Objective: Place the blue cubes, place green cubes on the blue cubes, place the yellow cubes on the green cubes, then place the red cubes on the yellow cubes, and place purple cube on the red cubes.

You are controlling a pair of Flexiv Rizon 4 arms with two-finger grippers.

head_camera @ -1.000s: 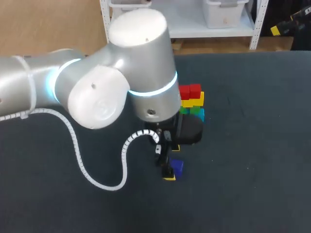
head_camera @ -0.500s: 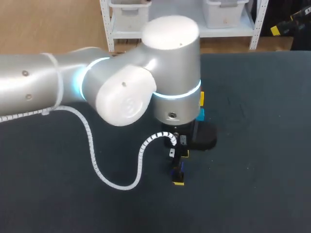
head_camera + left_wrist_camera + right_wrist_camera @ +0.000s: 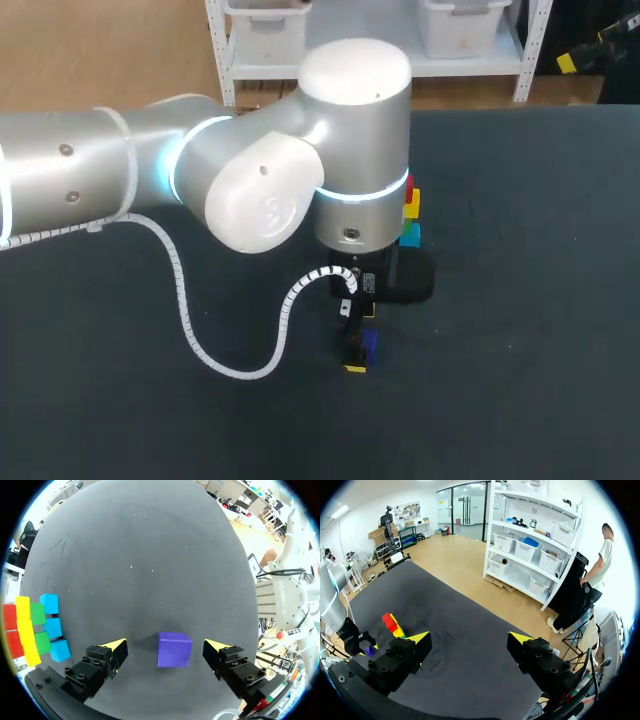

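1 smooth purple cube (image 3: pixel 174 649) sits on the matte dark counter (image 3: pixel 520 300) between the wide left jaws, untouched. Centre frame, the rounded silver left arm (image 3: pixel 260 190) hides most of the stacked cubes (image 3: pixel 411 205). Right jaws gape wide, holding nothing.

The head view looks down from above and behind onto the dark grey table (image 3: pixel 520 300). The left wrist view faces down, close over the small purple cube (image 3: pixel 174 649). The right wrist view sees the same cube from well off, across the table.
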